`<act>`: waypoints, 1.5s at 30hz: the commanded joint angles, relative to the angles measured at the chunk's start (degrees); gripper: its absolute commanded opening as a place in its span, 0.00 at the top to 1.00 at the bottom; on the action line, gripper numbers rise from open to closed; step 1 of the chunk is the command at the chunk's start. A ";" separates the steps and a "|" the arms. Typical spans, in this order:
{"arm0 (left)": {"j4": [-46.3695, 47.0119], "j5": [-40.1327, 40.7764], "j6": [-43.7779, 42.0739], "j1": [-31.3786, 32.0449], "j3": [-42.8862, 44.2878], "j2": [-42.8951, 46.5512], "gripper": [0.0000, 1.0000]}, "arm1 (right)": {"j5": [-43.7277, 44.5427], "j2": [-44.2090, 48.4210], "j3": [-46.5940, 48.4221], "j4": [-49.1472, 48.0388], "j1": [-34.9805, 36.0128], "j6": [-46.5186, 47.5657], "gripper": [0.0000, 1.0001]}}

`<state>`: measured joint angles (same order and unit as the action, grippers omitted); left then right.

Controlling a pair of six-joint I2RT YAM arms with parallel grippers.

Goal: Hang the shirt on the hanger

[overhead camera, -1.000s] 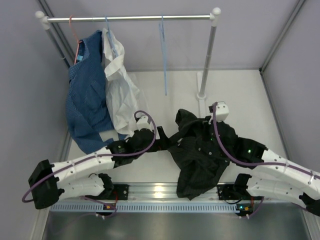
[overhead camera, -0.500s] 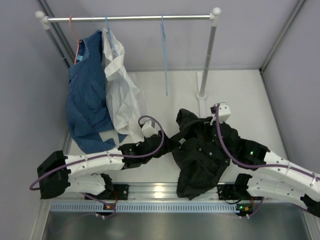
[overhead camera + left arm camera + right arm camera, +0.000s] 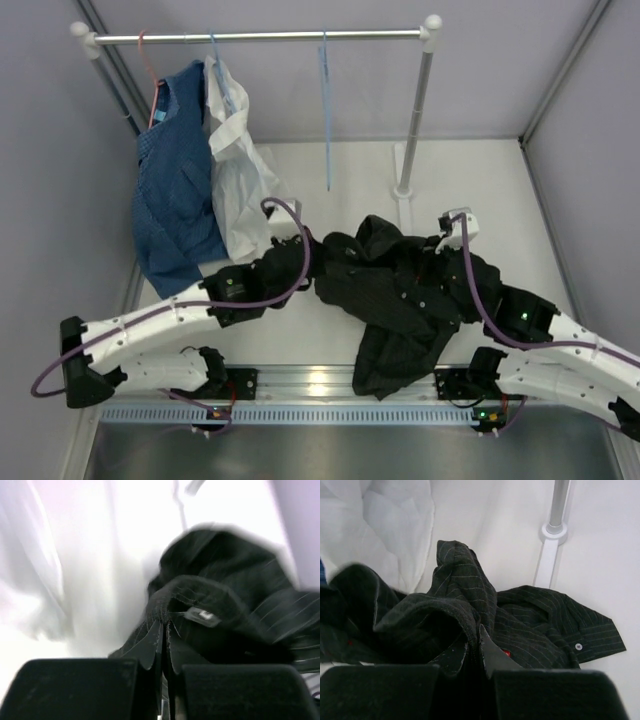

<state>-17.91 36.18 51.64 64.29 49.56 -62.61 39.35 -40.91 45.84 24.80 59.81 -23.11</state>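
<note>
Shirt (image 3: 405, 300): black, faint pinstripe, crumpled, mid-table (image 3: 500, 190) toward near edge. Left gripper (image 3: 164, 639) clamps its left fold, right gripper (image 3: 474, 652) its right fold. Hanger (image 3: 326, 120) hangs on rail (image 3: 260, 37), far edge.

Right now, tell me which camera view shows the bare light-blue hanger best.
Top external: the hanger hangs on the rail, visible from hook to lower end. Left wrist gives only a blurred thin line near its top that may be it; right wrist shows none of it.
</note>
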 commanded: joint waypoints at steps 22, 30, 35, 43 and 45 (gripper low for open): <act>-8.90 -6.93 -48.62 -0.13 42.07 -1.05 1.00 | -6.41 5.37 7.51 -1.07 0.22 -14.36 1.00; 0.51 -9.28 -35.74 -0.13 10.83 3.46 1.00 | -8.42 29.47 -16.49 5.59 0.22 -25.06 0.33; 0.07 -16.92 -36.26 -0.13 10.47 2.93 1.00 | -10.07 31.78 -8.24 14.05 0.22 -15.58 0.22; -0.28 -27.58 -34.68 -0.13 9.15 5.39 1.00 | -25.82 7.01 1.35 11.51 0.22 4.21 0.30; -0.37 -26.78 -33.97 -0.13 8.62 6.00 1.00 | -26.17 4.88 1.27 7.05 0.13 6.84 0.33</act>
<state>-22.02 11.46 15.57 64.20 58.43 -58.59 17.43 -32.21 45.91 35.99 59.88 -24.71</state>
